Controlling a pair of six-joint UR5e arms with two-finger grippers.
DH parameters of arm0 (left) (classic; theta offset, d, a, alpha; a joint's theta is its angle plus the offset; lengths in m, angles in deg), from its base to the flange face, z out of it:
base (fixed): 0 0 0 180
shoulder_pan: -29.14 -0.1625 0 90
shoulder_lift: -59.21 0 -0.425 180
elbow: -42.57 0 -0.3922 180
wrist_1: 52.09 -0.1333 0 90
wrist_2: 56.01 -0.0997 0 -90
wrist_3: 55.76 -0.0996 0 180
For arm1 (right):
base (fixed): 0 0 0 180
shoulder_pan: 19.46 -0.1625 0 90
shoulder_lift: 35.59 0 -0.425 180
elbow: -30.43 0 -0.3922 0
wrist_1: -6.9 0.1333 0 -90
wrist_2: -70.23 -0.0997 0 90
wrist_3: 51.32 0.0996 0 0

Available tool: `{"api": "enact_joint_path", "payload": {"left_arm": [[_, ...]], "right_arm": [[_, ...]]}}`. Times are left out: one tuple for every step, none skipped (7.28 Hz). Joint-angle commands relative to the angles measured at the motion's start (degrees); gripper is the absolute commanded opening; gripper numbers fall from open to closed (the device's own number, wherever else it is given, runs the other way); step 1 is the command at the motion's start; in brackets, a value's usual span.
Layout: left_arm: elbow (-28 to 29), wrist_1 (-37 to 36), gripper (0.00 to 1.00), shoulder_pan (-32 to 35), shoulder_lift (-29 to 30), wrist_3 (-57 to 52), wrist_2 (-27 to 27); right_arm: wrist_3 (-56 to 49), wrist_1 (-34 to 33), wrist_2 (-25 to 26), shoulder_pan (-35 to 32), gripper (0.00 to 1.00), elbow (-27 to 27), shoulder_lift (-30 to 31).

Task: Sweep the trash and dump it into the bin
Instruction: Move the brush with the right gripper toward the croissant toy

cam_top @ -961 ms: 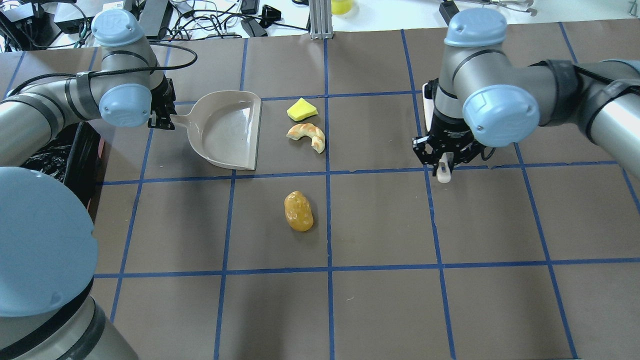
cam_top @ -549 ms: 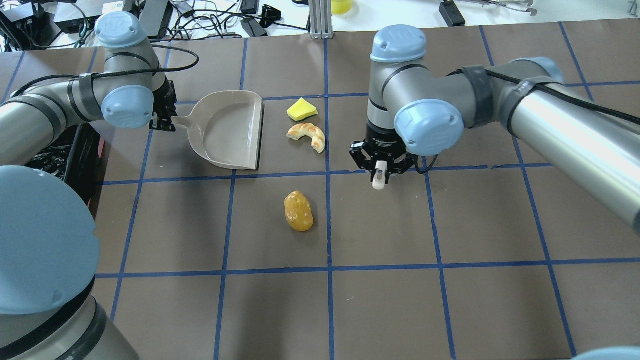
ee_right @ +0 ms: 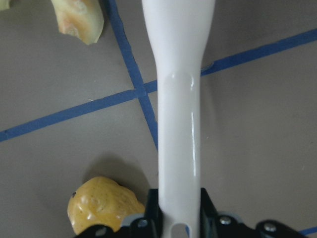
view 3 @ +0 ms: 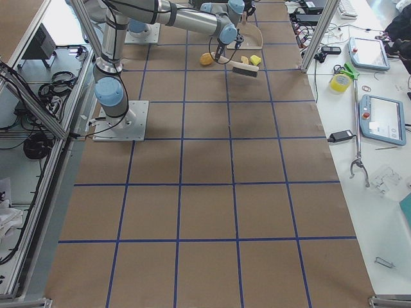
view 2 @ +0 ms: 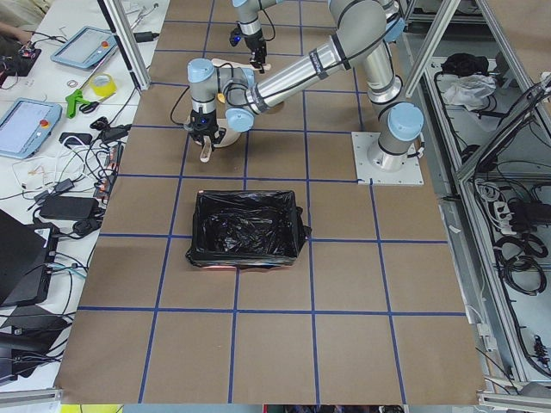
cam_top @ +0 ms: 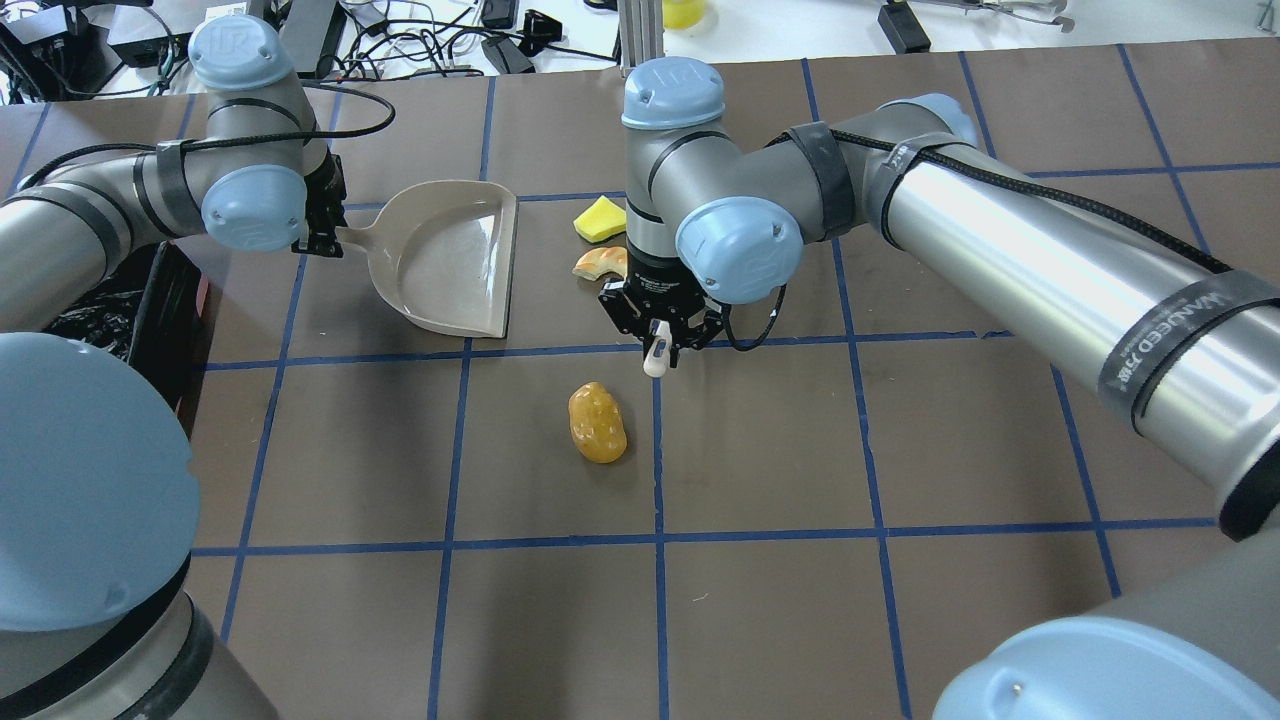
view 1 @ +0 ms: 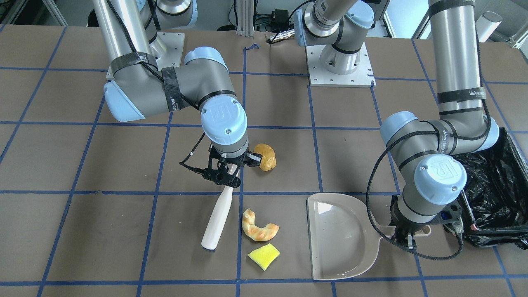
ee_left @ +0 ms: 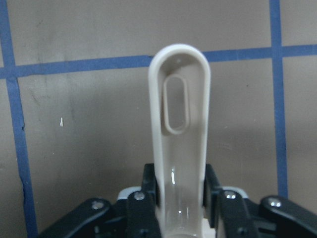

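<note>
The right hand (view 1: 226, 178) is gripping a brush (view 1: 217, 216), the potato lump (view 1: 265, 157) just beside that hand; the left hand (view 1: 406, 238) is clamping the dustpan (view 1: 338, 239) handle.

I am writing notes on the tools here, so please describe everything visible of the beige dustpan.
The dustpan is beige, glossy plastic by its look, with a rounded back wall, a straight open front edge and a flat handle with an oval hole. It is empty and seems to rest on the table. The left end effector is shut on the handle. The open edge faces the croissant-like piece and the yellow sponge wedge, apart from both.
</note>
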Motion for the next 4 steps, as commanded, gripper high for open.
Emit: {"api": "enact_joint_path", "payload": {"left_arm": [[0.1,-0.2,0.00,0.1,0.1,0.1,-0.8],[0.1,-0.1,0.00,0.1,0.2,0.1,-0.8],[0.1,-0.1,0.00,0.1,0.2,0.1,-0.8],[0.2,-0.2,0.00,0.1,0.3,0.1,-0.8]], "right_arm": [[1.5,-0.4,-0.4,-1.4,0.04,-0.2,-0.5],[1.7,-0.4,-1.6,-1.6,0.04,-0.6,-0.9],[1.7,-0.3,-1.7,-1.8,0.04,-1.4,-1.4],[2.0,-0.4,-2.1,-2.3,0.04,-2.1,-2.1]]}}
